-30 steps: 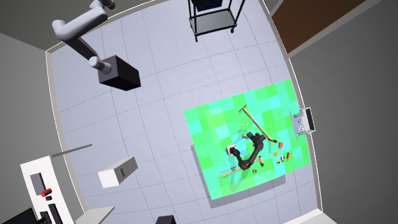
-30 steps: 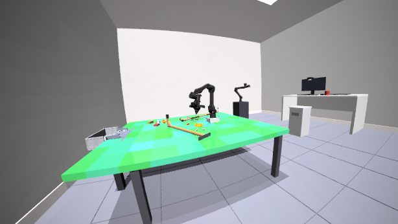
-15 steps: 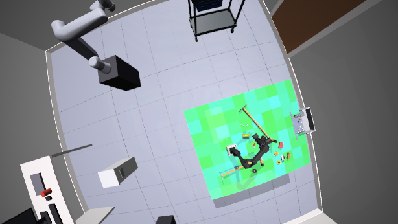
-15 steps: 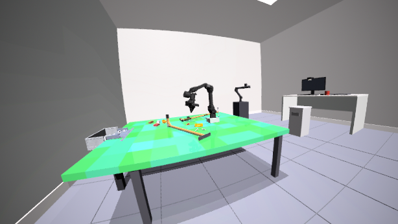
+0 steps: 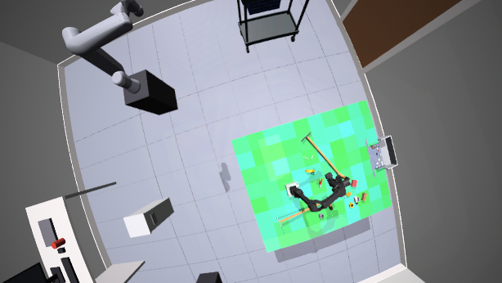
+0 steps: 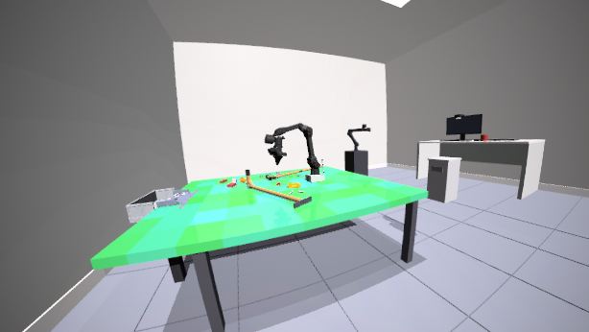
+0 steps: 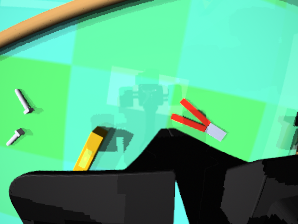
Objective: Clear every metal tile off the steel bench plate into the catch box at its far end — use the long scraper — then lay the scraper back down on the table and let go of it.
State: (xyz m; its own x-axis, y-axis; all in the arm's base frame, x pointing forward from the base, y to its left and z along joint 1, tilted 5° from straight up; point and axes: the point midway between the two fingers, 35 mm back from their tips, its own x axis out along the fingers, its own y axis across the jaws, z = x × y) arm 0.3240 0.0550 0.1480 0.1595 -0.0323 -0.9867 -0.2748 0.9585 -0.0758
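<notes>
My gripper [image 6: 278,161] [image 7: 166,135] is shut and empty, raised above the table. The long scraper [image 5: 323,154] [image 6: 275,193] [image 7: 60,19] lies on the table, its wide dark blade away from the arm's reach and its bent grip end near the gripper in the top view. The steel bench plate [image 5: 372,159] is at the table's right edge in the top view. Small tiles [image 5: 378,154] show on it, too small to count. The catch box [image 5: 391,152] [image 6: 140,209] adjoins its outer end; its contents are unclear.
A second long-handled tool [image 5: 292,217] lies beside the arm base [image 5: 289,189]. A yellow piece [image 5: 310,171] [image 6: 294,185] [image 7: 89,151], red-handled pliers [image 5: 320,182] [image 7: 216,131] and two bolts [image 7: 23,101] lie near the arm. A red block [image 5: 354,183] and several small parts lie beyond it.
</notes>
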